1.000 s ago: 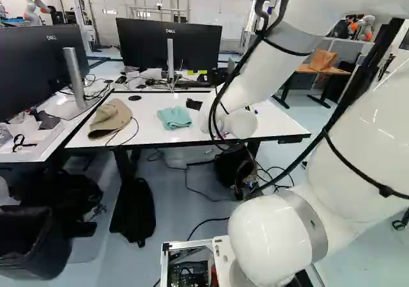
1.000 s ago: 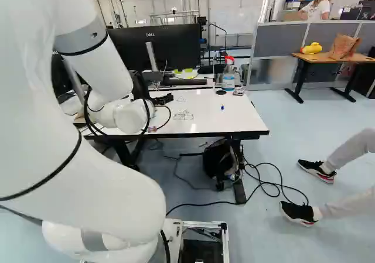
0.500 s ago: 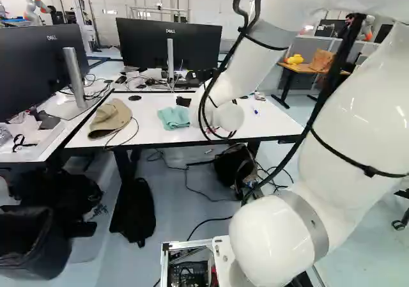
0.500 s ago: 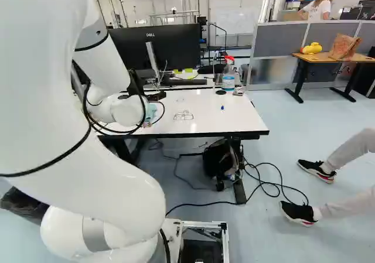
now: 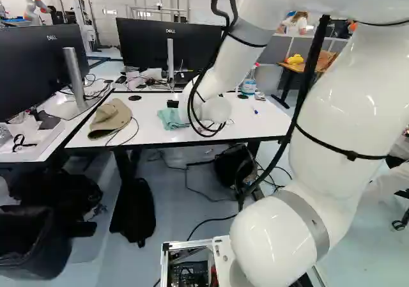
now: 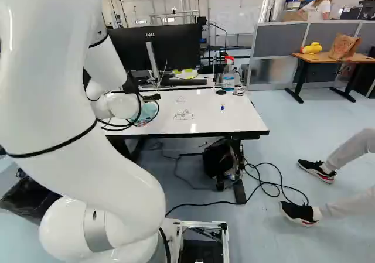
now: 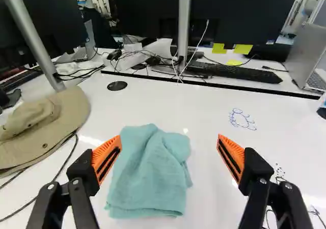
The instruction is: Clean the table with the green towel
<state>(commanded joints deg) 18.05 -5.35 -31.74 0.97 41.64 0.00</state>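
Observation:
The black gripper (image 5: 172, 103) shows in part above the table, by the green towel (image 5: 170, 117), with the white wrist to its right. In the wrist view the gripper (image 7: 169, 139) is open, its orange pads wide apart. Loosely folded, the towel (image 7: 147, 175) lies on the white table (image 7: 204, 94) under and between the fingers, closer to the finger on the hat's side; nothing is gripped. A blue drawing (image 7: 242, 119) marks the tabletop beyond the other finger. Black marks (image 6: 183, 116) show on the table in the right base view.
A tan hat (image 5: 110, 118) with a cord lies left of the towel. Monitors (image 5: 169, 44) stand behind. A spray bottle (image 6: 228, 77) is at the back, and a small blue item (image 6: 222, 107) lies near the right edge. Cables and a black bag (image 5: 133, 210) are below.
In the left base view the arm has swung left across the table, bringing the gripper over to the towel. Towel and hat lie where they were; the base has not moved.

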